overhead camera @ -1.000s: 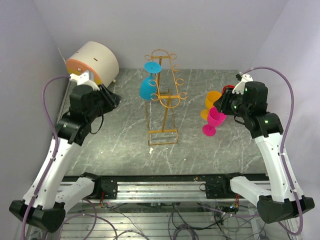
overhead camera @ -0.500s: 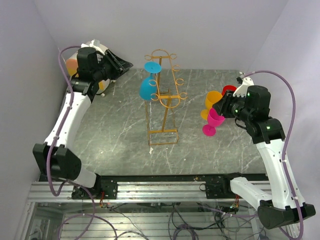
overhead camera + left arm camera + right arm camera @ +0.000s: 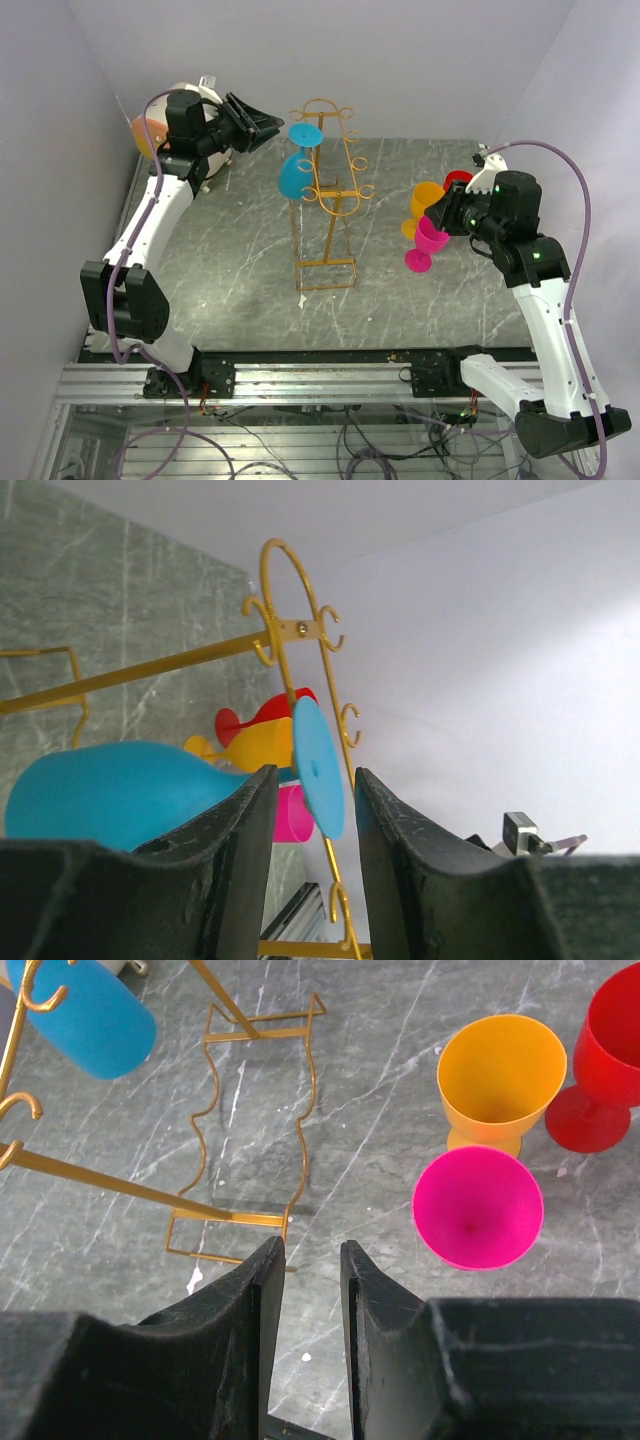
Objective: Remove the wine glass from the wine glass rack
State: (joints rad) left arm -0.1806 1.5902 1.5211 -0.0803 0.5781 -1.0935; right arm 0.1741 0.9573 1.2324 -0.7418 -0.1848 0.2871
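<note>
Left wrist showed the left gripper [image 3: 312, 776] spread before the wine glass [image 3: 110, 795]: seemingly light, slick plastic, best pinched at its stem.

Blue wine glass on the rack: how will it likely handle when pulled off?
The blue wine glass looks opaque and matte, probably plastic, so likely light and not brittle. It hangs bowl-down by its foot in the wine glass rack, so it may swing or snag. The thin-wire rack could tip if tugged.

Tool [image 3: 312, 1252] near pink cup [image 3: 478, 1207], rack base [image 3: 230, 1216]
</note>
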